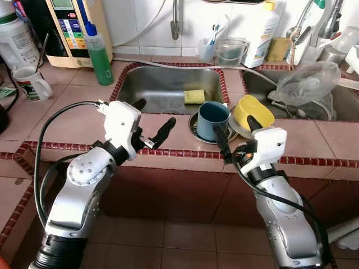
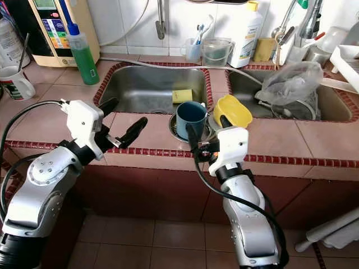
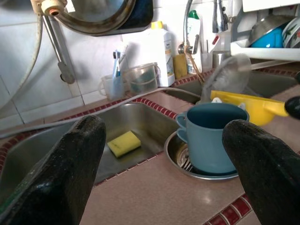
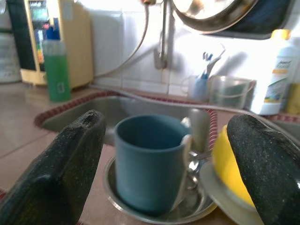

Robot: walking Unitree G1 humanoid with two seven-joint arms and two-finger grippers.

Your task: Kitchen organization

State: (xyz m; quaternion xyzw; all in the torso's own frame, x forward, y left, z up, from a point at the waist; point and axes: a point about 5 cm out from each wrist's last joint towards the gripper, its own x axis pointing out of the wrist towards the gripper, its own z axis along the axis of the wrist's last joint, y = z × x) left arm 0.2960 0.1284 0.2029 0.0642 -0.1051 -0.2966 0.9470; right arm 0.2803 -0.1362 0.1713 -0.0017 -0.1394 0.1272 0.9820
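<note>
With its jaws spread wide and empty, the right gripper [image 1: 238, 133] hovers at the front edge of the pink-tiled table [image 1: 67, 106], lined up on the blue plastic mug [image 1: 213, 119] just beyond its fingertips without touching it. That mug stands upright in a shallow round steel dish [image 3: 180, 161] on the tiled strip in front of the two sinks, its handle turned toward the yellow plastic bowl [image 1: 252, 111], which leans tilted on a pale plate just beside it. The left gripper [image 1: 152, 121], likewise open and holding nothing, is poised over the same front strip, near the left steel sink basin [image 1: 168, 84] and well apart from the mug.

Inside that basin lies a yellow sponge [image 1: 194, 96]. The right basin [image 1: 342, 106] holds a crumpled clear plastic bag [image 1: 307, 81] over some dishes. Along the back wall stand a clear measuring jug [image 1: 230, 52], a small cup of toothbrushes [image 1: 208, 49] and a white detergent bottle [image 1: 263, 33]. On the left side of the table are a green soap bottle [image 1: 100, 53] and a white mug with a spoon [image 1: 31, 83].

Judging by this, the organizing has barely begun: nothing is in hand, the mug and bowl sit unsorted, and the mug looks like the first item to be picked up.
</note>
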